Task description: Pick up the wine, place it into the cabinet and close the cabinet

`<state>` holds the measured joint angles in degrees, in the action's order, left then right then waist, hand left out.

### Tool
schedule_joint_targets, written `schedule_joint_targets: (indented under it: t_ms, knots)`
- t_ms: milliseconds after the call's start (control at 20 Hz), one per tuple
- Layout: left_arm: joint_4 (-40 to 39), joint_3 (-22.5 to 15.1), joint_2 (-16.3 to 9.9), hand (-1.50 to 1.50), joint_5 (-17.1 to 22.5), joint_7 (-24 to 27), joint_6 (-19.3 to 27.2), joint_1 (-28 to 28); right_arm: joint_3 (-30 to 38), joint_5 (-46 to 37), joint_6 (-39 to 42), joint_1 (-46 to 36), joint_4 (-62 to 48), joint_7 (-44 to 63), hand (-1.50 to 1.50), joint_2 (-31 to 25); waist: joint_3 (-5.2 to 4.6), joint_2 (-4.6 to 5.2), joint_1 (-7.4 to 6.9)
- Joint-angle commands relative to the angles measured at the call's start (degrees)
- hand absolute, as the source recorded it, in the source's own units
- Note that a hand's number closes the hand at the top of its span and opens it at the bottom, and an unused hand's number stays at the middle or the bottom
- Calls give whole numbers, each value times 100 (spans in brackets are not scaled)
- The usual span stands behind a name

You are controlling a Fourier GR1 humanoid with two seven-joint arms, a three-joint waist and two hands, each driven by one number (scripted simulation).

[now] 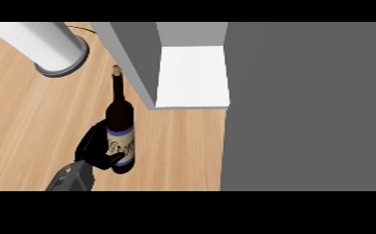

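One hand [94,146] is showing, coming in from the lower left on a grey forearm [71,179]; going by its side of the view it is the left one. Its black fingers are curling round the lower body of the wine [120,137], partly covering the cream label, so the bottle is sitting in its grasp. At the counter's [44,118] far left corner a white cylinder [46,46] with a grey rim at its base is standing, with a thin dark wire curving off beside it. The wine is standing roughly upright near the counter's middle, dark glass with a blue band above the label and a cork-coloured top pointing toward the far edge. Whether its base is touching the wood cannot be told. Just right of the bottle's neck the cabinet [140,58] is standing open, its grey side wall running diagonally and its white shelf [192,76] showing inside. Further right a broad grey panel [301,108], probably the cabinet's door, is filling the view to the right edge.
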<state>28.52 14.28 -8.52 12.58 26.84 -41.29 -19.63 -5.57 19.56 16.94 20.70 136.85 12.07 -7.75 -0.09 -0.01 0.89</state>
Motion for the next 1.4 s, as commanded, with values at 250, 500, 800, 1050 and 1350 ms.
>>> schedule_joint_targets:
  t_ms: [250,500,800,1050,1350]
  knots:
    - [986,-205,383,150,-768,1703,2053,467,-25,96,-147,131,624,252,-150,-48,5,-23,-60]
    - [1212,-381,225,150,-1290,2367,2892,939,180,359,-31,32,410,152,-150,-151,9,-7,-63]
    - [2669,-876,593,150,-1655,1135,3888,1310,15,64,-118,422,763,184,-150,-56,17,-36,-86]
    - [2997,-1193,839,150,-1604,514,4260,1051,179,331,70,345,708,136,-150,-130,10,-13,-52]
    - [3606,-1363,849,150,-1702,-402,4646,863,101,200,380,1020,860,-139,-150,-61,10,-15,-26]
